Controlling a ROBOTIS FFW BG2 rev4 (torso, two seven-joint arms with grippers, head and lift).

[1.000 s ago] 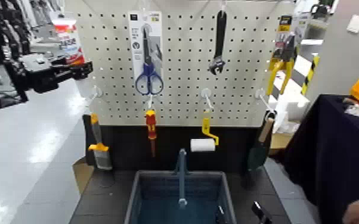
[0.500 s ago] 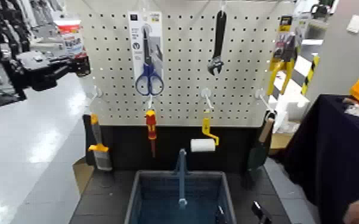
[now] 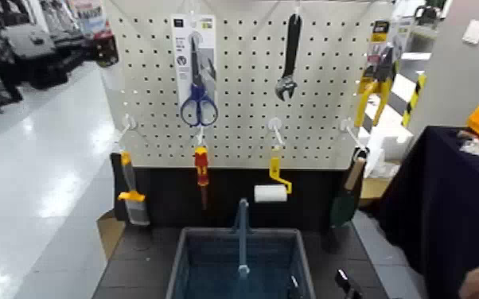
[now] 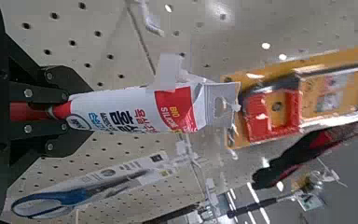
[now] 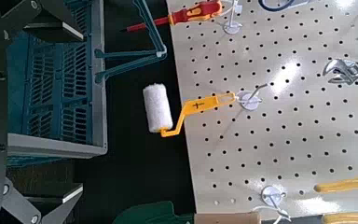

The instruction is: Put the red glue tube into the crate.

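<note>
Red glue tube (image 4: 135, 109) gripped by left gripper (image 4: 58, 112)—apparently near the pegboard's (image 3: 155, 79) edge—right gripper (image 5: 80, 114) (open) by crate's (image 3: 181, 258) rim.

Pegboard common to all views

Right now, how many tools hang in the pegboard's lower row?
4, from left to right in the head view: a grey-and-yellow tool, a red-and-yellow screwdriver, a paint roller and a wooden-handled tool. More could hide behind them.
</note>
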